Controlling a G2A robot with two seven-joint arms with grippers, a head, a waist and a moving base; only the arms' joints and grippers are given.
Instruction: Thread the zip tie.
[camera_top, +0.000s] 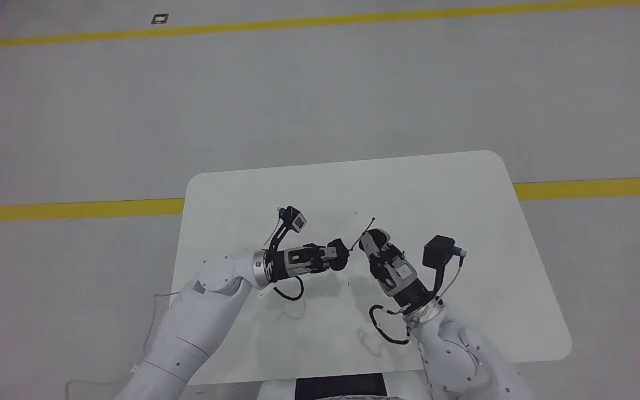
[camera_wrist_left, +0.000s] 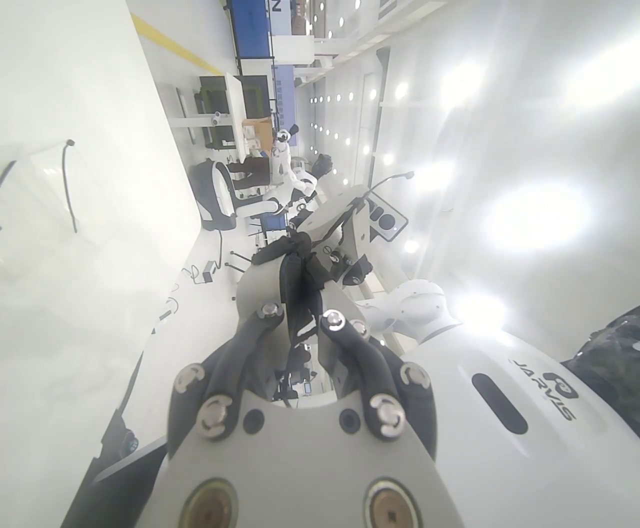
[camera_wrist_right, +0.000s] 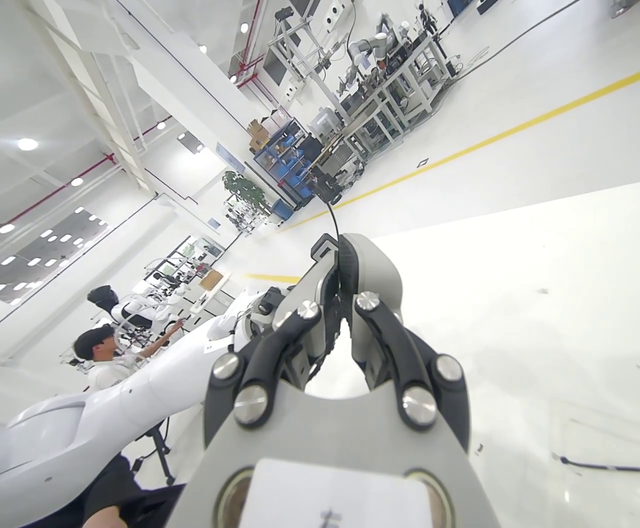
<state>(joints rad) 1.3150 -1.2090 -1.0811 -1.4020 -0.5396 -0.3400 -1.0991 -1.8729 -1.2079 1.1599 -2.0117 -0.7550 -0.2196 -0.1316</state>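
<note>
The zip tie (camera_top: 367, 229) is a thin black strand that sticks up and away from my right gripper (camera_top: 362, 240) over the middle of the white table (camera_top: 450, 190). In the right wrist view the zip tie (camera_wrist_right: 332, 215) rises out of the right gripper (camera_wrist_right: 340, 250), which is shut on it, and ends in a small head. My left gripper (camera_top: 343, 255) points at the right one, with their tips almost touching. In the left wrist view the left gripper (camera_wrist_left: 295, 250) is shut, its black pads pressed together. Whether anything is held between them is hidden.
Another thin black strand (camera_wrist_left: 67, 185) lies on the table, also seen as the strand (camera_wrist_right: 595, 465) in the right wrist view. Black cables (camera_top: 385, 330) loop beside both forearms. The table's far and right parts are bare. Yellow floor lines (camera_top: 300, 22) run beyond it.
</note>
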